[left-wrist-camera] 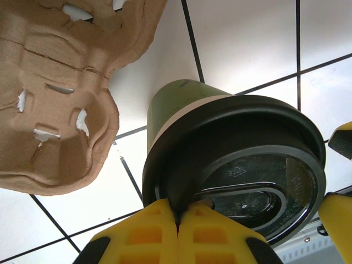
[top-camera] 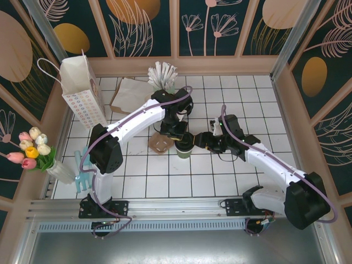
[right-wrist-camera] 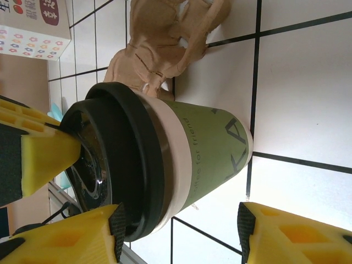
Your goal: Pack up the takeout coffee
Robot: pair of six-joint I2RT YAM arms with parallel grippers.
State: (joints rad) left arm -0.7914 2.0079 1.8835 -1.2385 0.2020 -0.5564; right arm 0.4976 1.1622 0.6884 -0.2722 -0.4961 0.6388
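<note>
1. Location of takeout coffee (top-camera: pixel 184 149): you find it upright on the white tiled table (top-camera: pixel 220 176), near the middle, just beside the brown pulp carrier (top-camera: pixel 159 143).
2. Left gripper (left-wrist-camera: pixel 177 217): its yellow fingers are pressed together at the rim of the dark lid (left-wrist-camera: pixel 247 165). You cannot tell whether the rim is pinched.
3. Right gripper (right-wrist-camera: pixel 181 228): jaws stand partly apart, beside the cup's lid. One pad lies at the lid's edge; the other stands clear of the green wall.
4. White paper bag (top-camera: pixel 82 91): far left corner, well apart.
</note>
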